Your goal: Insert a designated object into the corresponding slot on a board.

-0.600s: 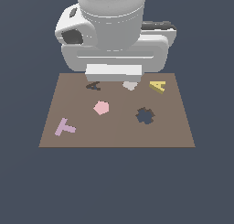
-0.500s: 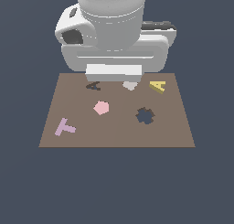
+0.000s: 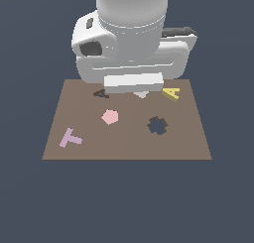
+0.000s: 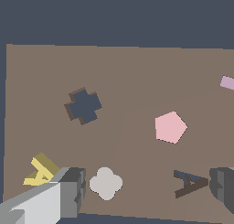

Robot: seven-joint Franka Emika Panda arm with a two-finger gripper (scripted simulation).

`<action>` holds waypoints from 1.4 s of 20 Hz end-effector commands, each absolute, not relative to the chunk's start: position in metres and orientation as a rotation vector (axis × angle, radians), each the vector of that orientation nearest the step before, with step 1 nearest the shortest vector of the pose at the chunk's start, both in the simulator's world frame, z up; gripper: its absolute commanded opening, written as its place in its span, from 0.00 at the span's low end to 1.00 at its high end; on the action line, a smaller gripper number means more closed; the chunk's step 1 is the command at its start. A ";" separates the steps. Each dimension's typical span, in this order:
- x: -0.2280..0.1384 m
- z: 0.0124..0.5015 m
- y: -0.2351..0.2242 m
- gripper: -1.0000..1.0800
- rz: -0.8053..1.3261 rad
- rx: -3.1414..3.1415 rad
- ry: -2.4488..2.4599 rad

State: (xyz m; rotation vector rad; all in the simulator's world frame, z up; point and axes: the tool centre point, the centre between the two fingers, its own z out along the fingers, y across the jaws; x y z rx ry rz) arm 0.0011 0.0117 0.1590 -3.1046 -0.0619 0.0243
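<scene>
In the exterior view the arm's bulky wrist hides the far middle of the board (image 3: 124, 143) and the right edge of the A-shaped slot (image 3: 100, 93). The fingers (image 4: 73, 191) stand apart, empty, both cut off by the wrist view's edge. The yellow A (image 3: 171, 93) lies at the board's 1 o'clock corner, apart from the fingers. Plain dark-blue surroundings.

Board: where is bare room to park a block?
The board is bare along its front strip, between the lilac T and the jagged hole. It is crowded along the back: A-slot, grey block, yellow A, gripper.
</scene>
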 end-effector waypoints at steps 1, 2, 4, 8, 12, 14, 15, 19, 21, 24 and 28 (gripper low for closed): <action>0.002 0.154 0.019 0.96 0.024 -3.103 -0.141; 0.002 0.152 0.023 0.96 0.023 -3.102 -0.179; 0.002 0.147 0.031 0.96 0.022 -3.097 -0.266; 0.000 0.135 0.051 0.96 0.019 -3.074 -0.479; -0.006 0.119 0.076 0.96 0.016 -3.026 -0.744; -0.011 0.110 0.089 0.96 0.013 -2.988 -0.895; -0.014 0.106 0.096 0.96 0.012 -2.966 -0.970; -0.029 0.089 0.118 0.96 0.008 -2.871 -1.237; -0.036 0.082 0.127 0.96 0.006 -2.822 -1.351; -0.048 0.073 0.137 0.96 0.004 -2.751 -1.497; -0.060 0.062 0.147 0.96 0.002 -2.667 -1.648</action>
